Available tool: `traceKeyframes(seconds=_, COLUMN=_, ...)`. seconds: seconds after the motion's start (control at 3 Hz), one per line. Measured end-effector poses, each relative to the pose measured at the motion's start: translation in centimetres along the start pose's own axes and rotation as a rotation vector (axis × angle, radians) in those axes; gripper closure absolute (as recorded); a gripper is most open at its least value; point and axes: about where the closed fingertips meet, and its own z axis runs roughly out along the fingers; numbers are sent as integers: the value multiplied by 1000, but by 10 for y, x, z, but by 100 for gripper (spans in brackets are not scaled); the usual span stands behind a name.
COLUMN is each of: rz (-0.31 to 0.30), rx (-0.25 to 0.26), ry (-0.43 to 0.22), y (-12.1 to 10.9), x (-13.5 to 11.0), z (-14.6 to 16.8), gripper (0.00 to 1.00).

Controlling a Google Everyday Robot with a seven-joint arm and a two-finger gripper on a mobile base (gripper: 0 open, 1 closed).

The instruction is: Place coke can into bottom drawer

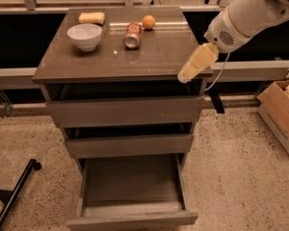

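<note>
Gripper: the cream-coloured gripper [188, 73] hangs at the 4 o'clock corner of the cabinet top [149, 57], tilted down and to the left, on the end of the white arm [245, 13] that reaches in from 2 o'clock.
Gripper state: cannot tell from here whether it is open or closed, and it holds nothing that can be seen.
Coke can: the coke can [133, 34] is up on the cabinet top, lying on its side toward the 12 o'clock edge, silver end facing the camera, well apart from the gripper.
Bottom drawer: the bottom drawer [130, 184] is pulled right out toward 6 o'clock, showing its plain grey floor.
Upper drawers: the top drawer [125, 110] and middle drawer [130, 145] sit further back, with a dark gap above each front.
White bowl: the white bowl [85, 35] stands upright at 9 o'clock of the can.
Sponge: the yellow sponge [92, 18] is just behind the bowl, at its 12 o'clock.
Orange: the orange [149, 21] is near the can, at its 1 o'clock.
Cardboard box: the cardboard box [279, 114] sits on the speckled floor at 3 o'clock of the cabinet.
</note>
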Motion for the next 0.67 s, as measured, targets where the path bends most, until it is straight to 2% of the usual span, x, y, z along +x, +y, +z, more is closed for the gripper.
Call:
traceKeyframes(seconds=0.33, rz=0, rx=0, ry=0, y=0, x=0, z=0, gripper=0)
traceKeyframes(seconds=0.67, rz=41, rx=9, ry=-14, y=-2, x=-6, z=24, gripper=0)
